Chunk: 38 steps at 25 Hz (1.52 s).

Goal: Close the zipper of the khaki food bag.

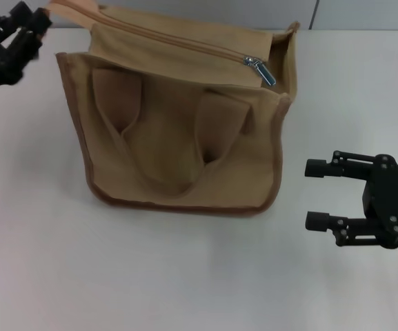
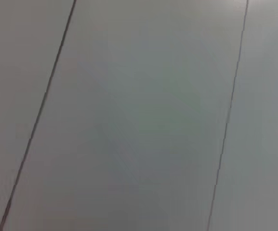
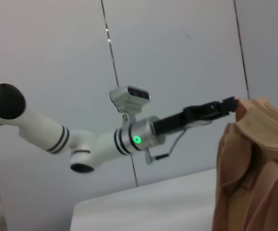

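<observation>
The khaki food bag [image 1: 185, 131] sits on the white table [image 1: 185, 276] in front of me, toward the back: tan canvas, brown piping, one loop handle flopped down its front. The zipper [image 1: 178, 40] runs along the top, silver pull tab [image 1: 261, 71] at my right end. My left gripper [image 1: 33, 29] is pinching the bag's far-left corner; my right gripper [image 1: 310, 194] hovers spread open beside the bag. The right wrist view shows my left arm [image 3: 95, 139] reaching to that corner, while the left wrist view shows only wall.
</observation>
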Motion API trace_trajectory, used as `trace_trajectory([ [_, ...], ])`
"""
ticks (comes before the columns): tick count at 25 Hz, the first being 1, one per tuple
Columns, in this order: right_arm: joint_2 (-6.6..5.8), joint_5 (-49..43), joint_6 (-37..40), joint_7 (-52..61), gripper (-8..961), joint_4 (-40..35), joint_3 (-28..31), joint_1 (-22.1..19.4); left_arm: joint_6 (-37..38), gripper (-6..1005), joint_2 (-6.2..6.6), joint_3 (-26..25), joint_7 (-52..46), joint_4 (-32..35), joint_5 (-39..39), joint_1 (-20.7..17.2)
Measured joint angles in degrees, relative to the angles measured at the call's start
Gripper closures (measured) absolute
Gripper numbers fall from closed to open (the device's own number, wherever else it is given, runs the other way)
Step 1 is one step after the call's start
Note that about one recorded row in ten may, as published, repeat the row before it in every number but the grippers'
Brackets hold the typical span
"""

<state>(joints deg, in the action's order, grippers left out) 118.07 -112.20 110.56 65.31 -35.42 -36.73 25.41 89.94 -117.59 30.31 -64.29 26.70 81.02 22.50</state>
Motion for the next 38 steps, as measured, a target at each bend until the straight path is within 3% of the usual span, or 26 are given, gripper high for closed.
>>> trace_trajectory([
  [2,0.07,-0.22,-0.81,-0.01,176,0.29,0.0,0.34,0.11,786,0.84,1.78,-5.89,3.41,1.44,-0.82],
  [3,0.12,-0.54,-1.6,-0.02,176,0.95,0.0,0.82,1.59,736,2.71,4.05,-15.0,7.68,5.32,-1.68],
  [4,0.12,-0.54,-1.6,-0.02,176,0.95,0.0,0.82,1.59,686,2.71,4.05,-15.0,7.68,5.32,-1.68],
  [6,0.14,-1.03,-2.55,-0.07,176,1.79,0.0,1.49,6.93,586,4.86,4.88,-22.65,10.56,9.76,-2.12],
  [10,0.15,-2.23,-3.29,-0.31,176,2.73,0.0,2.58,14.7,450,6.05,5.13,-24.75,10.48,10.87,-2.15],
  [13,0.28,-3.09,-3.49,-0.5,176,3.24,-0.31,3.29,19.91,348,5.71,6.28,-23.78,10.37,11.49,-1.99],
  [17,0.72,-3.85,-4.18,-1.29,176,5.15,-1.13,4.59,21.73,184,3.65,9.66,-15.88,8.86,16.1,-1.35],
  [19,0.83,-3.93,-4.47,-1.65,176,5.65,-1.47,4.73,21.45,184,3.25,10.25,-13.92,8.15,17.4,-1.09],
  [21,1.07,-3.96,-6.84,-3.72,176,8.67,-3.48,5.4,19.14,184,2.02,11.05,-5.03,4.42,22.93,-0.13],
  [24,1.1,-3.88,-8.6,-5.29,176,10.93,-4.16,5.69,16.86,184,1.53,11.08,0.99,2.18,26.23,0.07],
  [31,1.29,-3.8,-12.98,-8.55,176,15.19,-4.32,6.28,13.11,185,0.34,11.43,5.63,1.57,32.21,0.2],
  [38,1.38,-3.48,-15.44,-11.12,176,18.4,-4.31,7.0,12.89,184,0.25,11.61,5.79,1.52,32.95,0.35],
])
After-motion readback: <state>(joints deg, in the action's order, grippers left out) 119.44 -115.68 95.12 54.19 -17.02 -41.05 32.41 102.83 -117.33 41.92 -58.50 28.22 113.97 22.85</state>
